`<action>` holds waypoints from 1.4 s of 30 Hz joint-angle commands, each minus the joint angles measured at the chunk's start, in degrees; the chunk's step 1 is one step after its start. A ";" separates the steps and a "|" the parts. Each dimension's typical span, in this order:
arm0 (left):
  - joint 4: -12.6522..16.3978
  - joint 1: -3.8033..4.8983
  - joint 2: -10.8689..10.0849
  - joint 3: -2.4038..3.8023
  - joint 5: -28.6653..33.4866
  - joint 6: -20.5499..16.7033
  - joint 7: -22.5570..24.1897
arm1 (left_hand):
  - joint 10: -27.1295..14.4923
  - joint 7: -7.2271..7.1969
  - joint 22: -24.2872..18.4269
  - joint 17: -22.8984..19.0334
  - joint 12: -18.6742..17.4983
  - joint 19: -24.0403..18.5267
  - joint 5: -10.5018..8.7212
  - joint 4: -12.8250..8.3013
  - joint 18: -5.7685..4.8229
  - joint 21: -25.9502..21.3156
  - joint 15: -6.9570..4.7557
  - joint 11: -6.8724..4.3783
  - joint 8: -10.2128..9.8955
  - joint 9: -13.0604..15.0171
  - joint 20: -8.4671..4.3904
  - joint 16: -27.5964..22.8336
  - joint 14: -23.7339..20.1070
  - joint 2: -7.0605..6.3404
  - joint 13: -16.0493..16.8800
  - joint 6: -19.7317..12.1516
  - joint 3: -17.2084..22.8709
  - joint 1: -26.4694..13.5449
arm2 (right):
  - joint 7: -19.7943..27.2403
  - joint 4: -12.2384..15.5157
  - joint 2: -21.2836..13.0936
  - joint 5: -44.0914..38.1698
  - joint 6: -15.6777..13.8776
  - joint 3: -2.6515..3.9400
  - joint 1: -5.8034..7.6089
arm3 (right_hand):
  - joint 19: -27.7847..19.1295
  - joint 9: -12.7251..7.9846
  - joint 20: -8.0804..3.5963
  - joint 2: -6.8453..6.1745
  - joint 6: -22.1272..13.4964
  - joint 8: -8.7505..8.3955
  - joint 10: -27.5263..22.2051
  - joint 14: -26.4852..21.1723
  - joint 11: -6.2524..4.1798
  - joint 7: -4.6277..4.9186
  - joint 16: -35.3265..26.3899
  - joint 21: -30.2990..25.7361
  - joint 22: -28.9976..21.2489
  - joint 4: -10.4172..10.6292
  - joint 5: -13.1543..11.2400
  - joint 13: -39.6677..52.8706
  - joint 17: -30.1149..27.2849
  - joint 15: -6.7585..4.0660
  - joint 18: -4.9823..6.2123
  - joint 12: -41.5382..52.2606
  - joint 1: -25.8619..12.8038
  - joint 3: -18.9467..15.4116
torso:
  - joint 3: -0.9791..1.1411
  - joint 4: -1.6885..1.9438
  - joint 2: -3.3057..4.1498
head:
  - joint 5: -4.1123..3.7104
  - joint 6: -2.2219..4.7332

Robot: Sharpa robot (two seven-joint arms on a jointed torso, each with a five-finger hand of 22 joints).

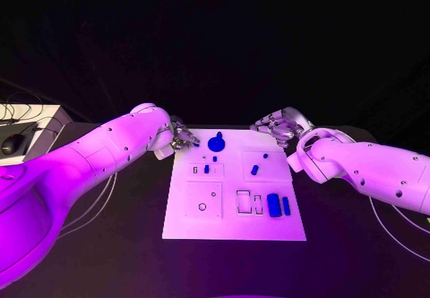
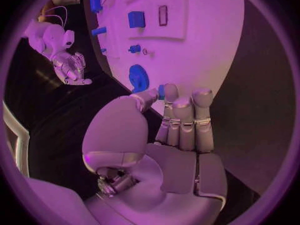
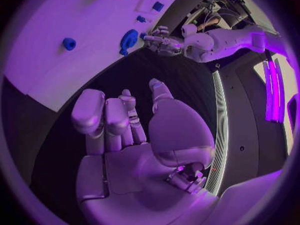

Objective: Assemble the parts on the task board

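Left hand (image 1: 179, 139) is sitting at the board's eleven o'clock corner in the head view, its fingers bunched close beside the round blue part (image 1: 216, 144); whether anything is being pinched is hard to tell from here. Right hand (image 1: 278, 126) is hovering off the one o'clock corner of the task board (image 1: 233, 233), fingers curled loosely and gripping nothing. Two upright blue blocks (image 1: 279, 205) are standing toward the board's four o'clock.

Left wrist view is showing the left hand's fingers (image 2: 184, 122) lying straight and close together, the thumb angling toward them with a small blue piece (image 2: 161, 91) possibly at the tips.

Right wrist view is showing the right hand (image 3: 134, 135) half open, fingers bent over bare table, well apart from the board.
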 commanded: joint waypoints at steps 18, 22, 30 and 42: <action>5.32 0.00 -3.06 0.02 3.85 -0.68 -0.76 | 1.89 -0.37 0.68 2.35 -1.05 0.55 0.46 -7.48 -0.12 1.24 -0.27 -0.54 0.99 1.60 -0.25 0.76 0.99 -0.46 -0.48 1.08 7.79 -2.14 | 0.33 -0.23 -0.22 -0.53 0.07 0.04 0.01 | 2.88 0.07 -0.36 0.61 -0.14 -0.19 -0.10 -0.15 -0.20 0.34 0.00 -0.26 7.14 -0.26 0.11 0.06 0.08 -0.29 0.38 -0.24 -0.14 0.02 | 0.01 0.19 -0.31 | 0.47 0.18; 8.98 0.19 -5.26 0.13 4.42 -0.51 -2.10 | 2.48 -0.50 0.72 3.12 -1.44 0.78 0.50 -7.68 -0.40 1.37 -0.38 -0.68 0.76 1.49 -0.59 0.82 1.35 -0.77 -0.88 1.54 8.14 -2.40 | 0.27 -0.44 -0.37 -0.52 0.10 0.03 0.01 | 2.88 0.07 -0.36 0.61 -0.14 -0.19 -0.10 -0.15 -0.20 0.34 0.00 -0.26 7.14 -0.26 0.11 0.06 0.08 -0.29 0.38 -0.24 -0.14 0.02 | 0.07 0.43 -0.72 | 0.53 0.04; 17.37 0.32 -10.18 0.19 4.72 0.57 -5.24 | 3.83 -0.84 0.65 5.34 -2.21 1.53 0.47 -7.77 -0.94 1.53 -0.74 -1.03 0.84 1.81 -1.33 0.12 2.41 -1.40 -2.85 2.16 9.85 -3.49 | 0.25 -1.11 -0.39 -0.35 0.26 0.03 -0.02 | 2.88 0.07 -0.36 0.61 -0.14 -0.19 -0.10 -0.15 -0.20 0.34 0.00 -0.26 7.14 -0.26 0.11 0.06 0.08 -0.29 0.38 -0.24 -0.14 0.02 | 0.17 1.00 -1.86 | 0.82 -0.64; 25.95 0.12 -13.77 -0.36 3.63 -0.76 -8.93 | 6.38 -2.14 1.17 10.29 -3.32 3.35 0.86 -8.47 -2.57 2.85 -1.56 -1.99 -0.10 1.89 -3.01 -1.03 4.97 -2.61 -2.59 5.82 10.61 -5.22 | 0.33 -2.02 0.00 -0.21 0.45 0.02 -0.21 | 2.86 0.05 -0.37 0.61 -0.12 -0.26 -0.09 -0.17 -0.21 0.34 -0.08 -0.36 7.11 -0.33 0.15 0.12 0.00 -0.29 0.40 -0.30 -0.15 -0.01 | 0.12 1.27 -3.00 | 1.15 -1.62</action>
